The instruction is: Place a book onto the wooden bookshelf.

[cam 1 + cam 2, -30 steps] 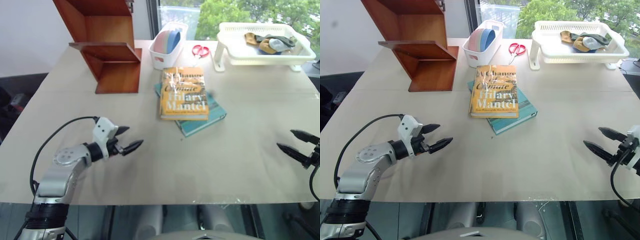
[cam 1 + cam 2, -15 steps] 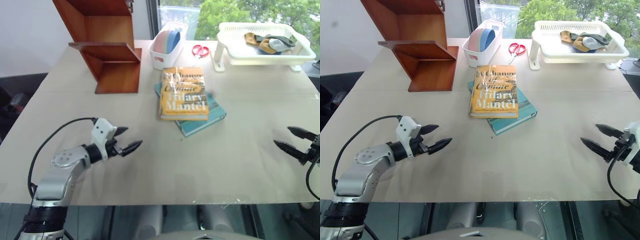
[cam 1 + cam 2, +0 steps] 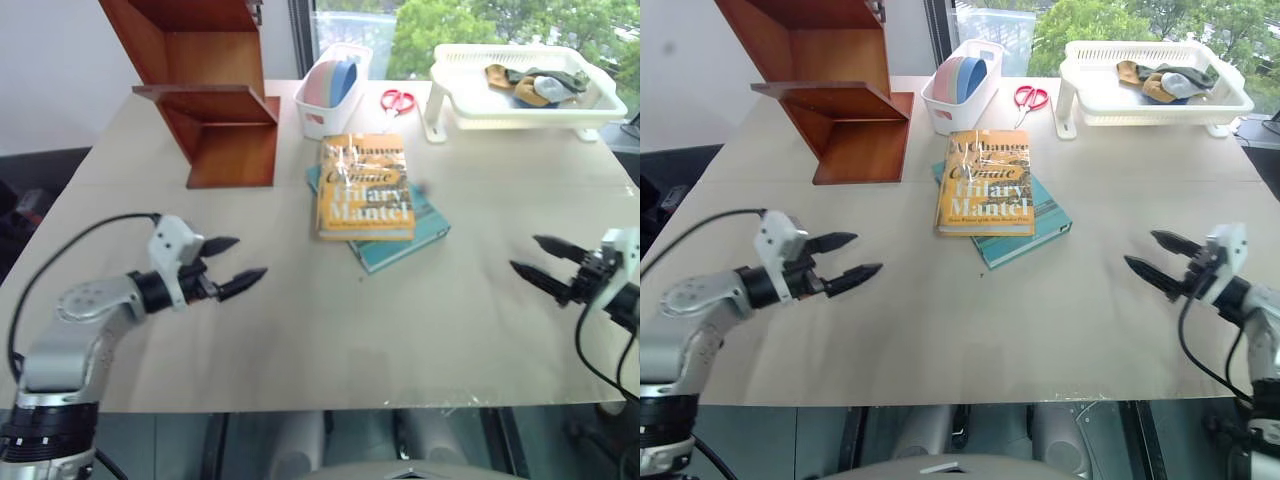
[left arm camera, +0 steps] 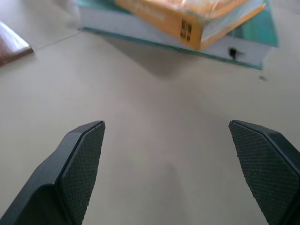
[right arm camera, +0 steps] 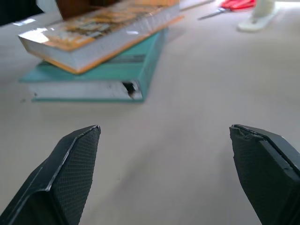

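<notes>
The yellow-orange paperback book point(image 3: 366, 187) lies flat on the thinner teal-blue book point(image 3: 405, 232) at the middle of the beige table point(image 3: 320, 330). The reddish-brown wooden bookshelf point(image 3: 205, 95) stands behind and to the left. The white slotted plastic tray point(image 3: 520, 95) sits far right, apparently holding cloths.

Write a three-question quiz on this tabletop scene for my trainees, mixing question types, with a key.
1. True or false: the yellow-orange book lies on top of the teal book.
2. Which state are both grippers in? A open and empty, B shut on a book.
3. What red tool lies between the white bin and the white tray?

Key: 1 true. 2 A: left gripper and right gripper hold nothing. 3 scissors.
</notes>
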You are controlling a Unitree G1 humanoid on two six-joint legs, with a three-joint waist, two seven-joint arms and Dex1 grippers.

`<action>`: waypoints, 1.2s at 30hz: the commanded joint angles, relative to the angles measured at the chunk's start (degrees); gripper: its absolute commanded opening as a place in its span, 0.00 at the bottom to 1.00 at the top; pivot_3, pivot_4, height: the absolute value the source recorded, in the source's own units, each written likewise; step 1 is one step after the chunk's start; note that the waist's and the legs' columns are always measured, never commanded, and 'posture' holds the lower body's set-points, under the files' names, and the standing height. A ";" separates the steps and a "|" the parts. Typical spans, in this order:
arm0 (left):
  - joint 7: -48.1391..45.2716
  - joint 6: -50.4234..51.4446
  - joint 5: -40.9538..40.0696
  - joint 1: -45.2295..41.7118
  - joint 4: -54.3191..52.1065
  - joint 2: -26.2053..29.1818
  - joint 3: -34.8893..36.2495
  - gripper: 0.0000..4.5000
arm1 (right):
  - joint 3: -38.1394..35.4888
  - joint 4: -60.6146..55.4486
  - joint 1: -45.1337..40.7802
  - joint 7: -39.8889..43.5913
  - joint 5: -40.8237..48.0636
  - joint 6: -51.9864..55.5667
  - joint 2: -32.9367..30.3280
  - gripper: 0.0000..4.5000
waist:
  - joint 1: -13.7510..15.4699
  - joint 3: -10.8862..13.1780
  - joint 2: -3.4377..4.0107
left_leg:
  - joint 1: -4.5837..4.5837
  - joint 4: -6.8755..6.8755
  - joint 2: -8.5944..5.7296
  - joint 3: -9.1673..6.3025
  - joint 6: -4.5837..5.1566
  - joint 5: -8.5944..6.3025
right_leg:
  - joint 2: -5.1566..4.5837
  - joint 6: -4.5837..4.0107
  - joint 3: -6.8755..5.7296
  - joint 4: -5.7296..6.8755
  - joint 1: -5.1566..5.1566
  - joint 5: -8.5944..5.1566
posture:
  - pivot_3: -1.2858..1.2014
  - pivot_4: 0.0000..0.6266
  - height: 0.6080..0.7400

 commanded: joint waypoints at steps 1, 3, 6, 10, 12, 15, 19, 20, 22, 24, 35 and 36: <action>-7.01 3.47 -5.60 0.12 -2.27 6.41 6.10 0.99 | 3.04 -0.03 -6.90 -5.55 -0.83 2.33 4.28 1.00 | -0.46 0.02 0.02 | 0.00 -0.01 0.00 0.01 0.00 0.00 | 0.00 0.00 0.01 0.00 -0.01 0.00 | 0.52 0.24 1.00; -10.36 4.68 -7.03 0.76 -1.98 9.57 7.72 0.99 | 3.71 0.86 -10.01 -8.78 -0.30 5.14 7.11 1.00 | -0.71 0.04 0.05 | -0.01 -0.08 -0.02 -0.01 -0.01 0.00 | -0.01 0.00 -0.02 -0.01 -0.03 0.00 | 0.52 0.24 1.00; -14.20 7.18 -9.83 1.26 -2.38 13.66 12.45 0.99 | 6.88 4.27 -14.13 -10.55 -2.76 5.06 10.34 1.00 | -0.66 0.12 -0.10 | 0.00 -0.27 -0.19 -0.06 -0.01 0.01 | -0.16 -0.02 -0.07 -0.03 -0.06 -0.02 | 0.52 0.24 1.00; -17.35 7.36 -9.24 4.02 -2.75 16.35 18.44 0.99 | 8.81 10.99 -19.35 -12.42 -5.83 3.63 12.62 1.00 | -0.76 0.14 -0.10 | -0.08 -0.47 -0.18 -0.01 -0.02 0.02 | -0.15 -0.02 -0.04 -0.12 -0.26 -0.02 | 0.52 0.24 1.00; -17.66 7.02 -7.93 5.60 -2.68 16.86 20.87 0.99 | 9.86 14.51 -21.93 -13.41 -7.31 3.65 13.44 1.00 | -0.86 0.15 -0.08 | -0.10 -0.58 -0.22 0.07 -0.03 0.02 | -0.17 -0.03 0.02 -0.12 -0.33 -0.02 | 0.52 0.24 1.00; -17.04 6.86 -6.65 7.00 -2.13 16.77 23.79 0.99 | 12.17 18.15 -24.52 -13.06 -9.55 4.12 14.99 1.00 | -0.99 0.15 -0.08 | -0.09 -0.59 -0.19 0.11 -0.03 0.02 | -0.13 -0.03 0.06 -0.09 -0.38 -0.02 | 0.52 0.24 1.00; -16.77 6.55 -6.23 8.62 -2.97 15.60 25.60 0.99 | 16.32 20.98 -25.45 -10.14 -12.59 2.87 17.38 1.00 | -1.53 0.12 -0.13 | -0.03 -0.59 -0.09 0.18 -0.06 0.04 | -0.05 -0.03 0.15 -0.02 -0.42 -0.02 | 0.52 0.24 1.00; -16.58 6.69 -6.40 8.75 -3.44 15.37 25.70 0.99 | 18.15 21.37 -25.04 -8.15 -13.92 1.39 17.47 1.00 | -1.64 0.11 -0.14 | -0.02 -0.60 -0.08 0.17 -0.06 0.04 | -0.05 -0.03 0.14 -0.02 -0.42 -0.03 | 0.52 0.24 1.00; -16.09 6.69 -6.38 8.97 -4.10 14.95 25.88 0.99 | 21.70 20.85 -23.41 -1.63 -15.11 -0.86 17.21 1.00 | -1.77 0.04 -0.26 | -0.02 -0.60 -0.08 0.17 -0.06 0.04 | -0.05 -0.03 0.14 -0.02 -0.41 -0.02 | 0.52 0.24 1.00; -15.77 6.64 -6.23 9.27 -4.51 14.65 26.17 0.99 | 23.85 19.49 -21.89 4.92 -14.44 -1.07 16.78 1.00 | -1.83 -0.04 -0.38 | -0.01 -0.60 -0.07 0.17 -0.06 0.04 | -0.05 -0.03 0.13 -0.04 -0.41 -0.02 | 0.52 0.24 1.00; -15.53 5.73 -5.59 9.97 -4.03 14.06 26.06 0.99 | 27.65 11.98 -16.99 18.64 -13.40 1.44 12.44 1.00 | -1.03 -0.17 -0.57 | 0.04 -0.61 -0.06 0.08 -0.07 0.03 | -0.11 -0.04 0.03 -0.08 -0.35 -0.03 | 0.52 0.24 1.00; -15.58 5.63 -5.55 9.94 -3.83 14.05 25.93 0.99 | 27.50 10.44 -16.22 18.69 -13.02 2.40 11.78 1.00 | -0.93 -0.17 -0.57 | 0.04 -0.61 -0.05 0.08 -0.07 0.03 | -0.12 -0.05 0.03 -0.08 -0.35 -0.03 | 0.52 0.24 1.00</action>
